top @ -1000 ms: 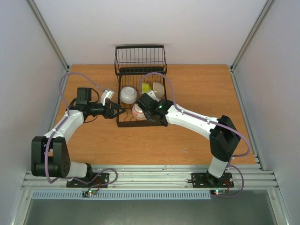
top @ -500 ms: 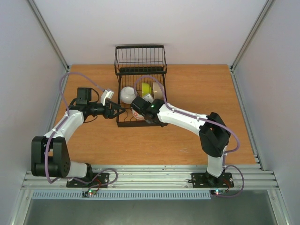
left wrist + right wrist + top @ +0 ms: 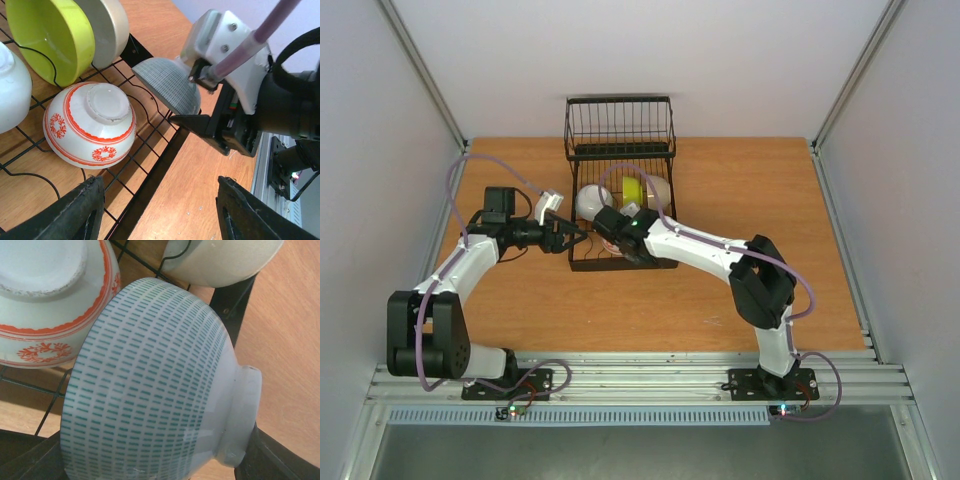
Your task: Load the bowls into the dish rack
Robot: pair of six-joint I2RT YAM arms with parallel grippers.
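Observation:
The black wire dish rack (image 3: pixel 620 125) stands at the table's back centre. In it, a white bowl (image 3: pixel 9 85) and a red-patterned bowl (image 3: pixel 90 125) lie upside down, while a yellow-green bowl (image 3: pixel 50 35) and a cream bowl (image 3: pixel 109 27) stand on edge. My right gripper (image 3: pixel 150 460) is shut on the pale teal bowl (image 3: pixel 150 380), held tilted over the rack's near corner beside the red-patterned bowl. My left gripper (image 3: pixel 165 220) hangs open and empty at the rack's near left edge (image 3: pixel 150 172).
The rack's tall basket section (image 3: pixel 620 140) at its far end holds nothing. Bare wooden tabletop (image 3: pixel 750 190) lies on both sides of the rack. Grey walls close in left and right.
My right arm has swung left across the rack's front with the teal bowl and now covers the red-patterned bowl from above. The left arm has not moved.

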